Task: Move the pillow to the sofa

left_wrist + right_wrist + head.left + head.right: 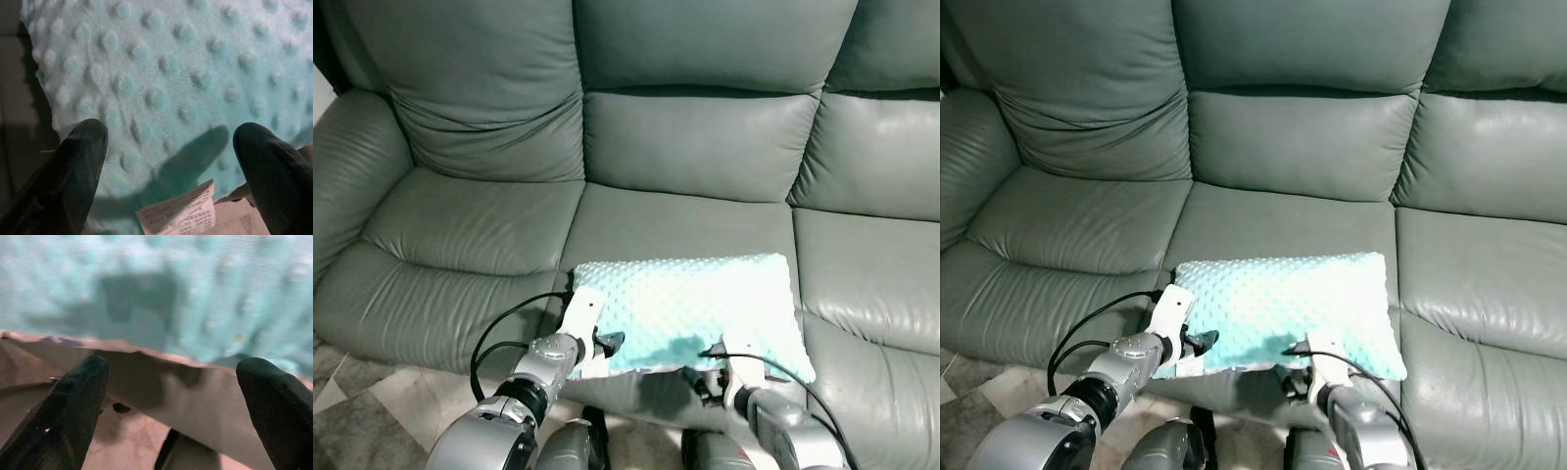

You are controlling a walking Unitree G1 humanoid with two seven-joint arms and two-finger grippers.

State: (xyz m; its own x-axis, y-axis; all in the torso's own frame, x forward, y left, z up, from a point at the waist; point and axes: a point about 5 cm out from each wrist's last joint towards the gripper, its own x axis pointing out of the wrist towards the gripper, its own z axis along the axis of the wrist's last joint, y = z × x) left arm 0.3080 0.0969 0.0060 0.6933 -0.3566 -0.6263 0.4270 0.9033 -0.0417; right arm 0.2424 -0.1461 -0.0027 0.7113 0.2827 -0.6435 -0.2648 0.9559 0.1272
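Sofa [705,147]: a grey-green leather sofa fills most of the frame in the head views, with three back cushions across the top and three seat cushions below them.
Pillow [690,308]: a pale mint pillow with a raised dotted texture lies on the middle seat cushion, in the lower centre of the frame, close to the front edge of the seat (its right end reaches the seam with the right-hand seat cushion).
Label [178,213]: a small white printed tag sticks out from the pillow's near edge, seen at the bottom of the left wrist view.
Left gripper [607,343]: it sits at the pillow's near left corner, in the lower left part of the frame; in the left wrist view its two black fingers [78,161] stand wide apart, one on each side, with the dotted fabric just beyond them and nothing pinched between them.
Right gripper [710,377]: it sits at the pillow's near edge, lower centre-right of the frame; in the right wrist view its fingers [73,406] are also spread wide, holding nothing, with the pillow's lower edge and the sofa leather beyond.
Cables [509,328]: black wires loop along both silver forearms at the bottom of the frame.
Floor [372,411]: a strip of pale tiled floor shows in the bottom left corner.
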